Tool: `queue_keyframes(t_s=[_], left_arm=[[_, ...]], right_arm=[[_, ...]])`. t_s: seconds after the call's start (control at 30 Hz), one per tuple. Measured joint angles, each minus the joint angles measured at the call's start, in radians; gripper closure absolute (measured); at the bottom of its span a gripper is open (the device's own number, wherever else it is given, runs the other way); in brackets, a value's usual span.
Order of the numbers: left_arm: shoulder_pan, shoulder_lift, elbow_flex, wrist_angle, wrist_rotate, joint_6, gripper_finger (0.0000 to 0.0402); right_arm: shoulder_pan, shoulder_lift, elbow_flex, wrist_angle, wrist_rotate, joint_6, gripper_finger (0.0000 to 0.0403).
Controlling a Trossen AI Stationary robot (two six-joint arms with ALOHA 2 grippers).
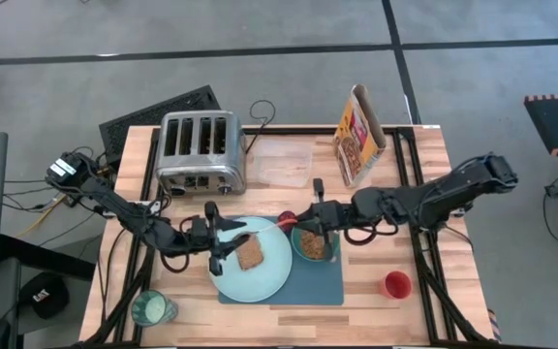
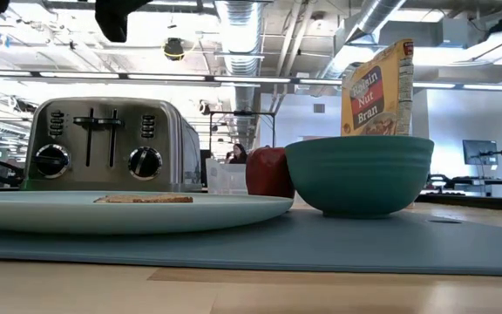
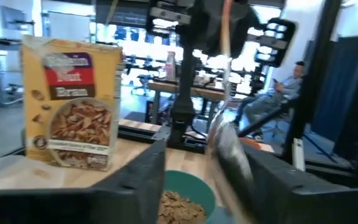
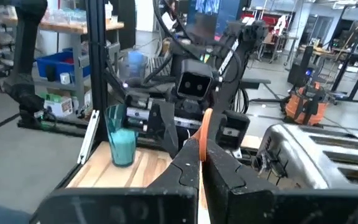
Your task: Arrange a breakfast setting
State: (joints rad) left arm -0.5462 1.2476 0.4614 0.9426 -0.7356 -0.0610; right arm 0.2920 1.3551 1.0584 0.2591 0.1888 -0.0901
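My right gripper (image 1: 298, 221) hangs over the far edge of the slate-blue mat (image 1: 289, 281), shut on the red-handled spoon (image 4: 205, 127). The spoon's metal end (image 3: 227, 149) reaches between the open fingers of my left gripper (image 1: 232, 236), which faces it from over the mint plate (image 1: 260, 276); whether they touch I cannot tell. The toast (image 1: 249, 252) lies flat on the plate. The green bowl (image 1: 310, 242), with cereal inside, stands on the mat. The dark red fruit (image 2: 268, 172) sits beside the bowl. My right gripper pinches the spoon's red handle (image 4: 205, 138) between its two fingers, which point about level toward the table's left. The spoon is lifted clear of the table and reaches on toward my left gripper.
A chrome toaster (image 1: 200, 150) stands at the far left and a cereal box (image 1: 358, 136) at the far right, with a clear plastic container (image 1: 284, 163) between them. A glass of milk (image 1: 153, 308) stands near the front left corner, a small red cup (image 1: 396, 284) right of the mat.
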Motion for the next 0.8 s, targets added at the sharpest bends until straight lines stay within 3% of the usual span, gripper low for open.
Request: queue_keyframes(t_s=[0.23,0.8], left_arm=[[0.003,0.0,0.0,-0.005,0.015,0.042,0.0381],[-0.01,-0.094,0.001,-0.21,-0.029,0.06,0.0392]], right_arm=[[-0.005,0.041,0.0,0.039,0.002,-0.02,0.0376],[-0.007,0.041,0.0,0.003,-0.012,-0.004,0.0341]])
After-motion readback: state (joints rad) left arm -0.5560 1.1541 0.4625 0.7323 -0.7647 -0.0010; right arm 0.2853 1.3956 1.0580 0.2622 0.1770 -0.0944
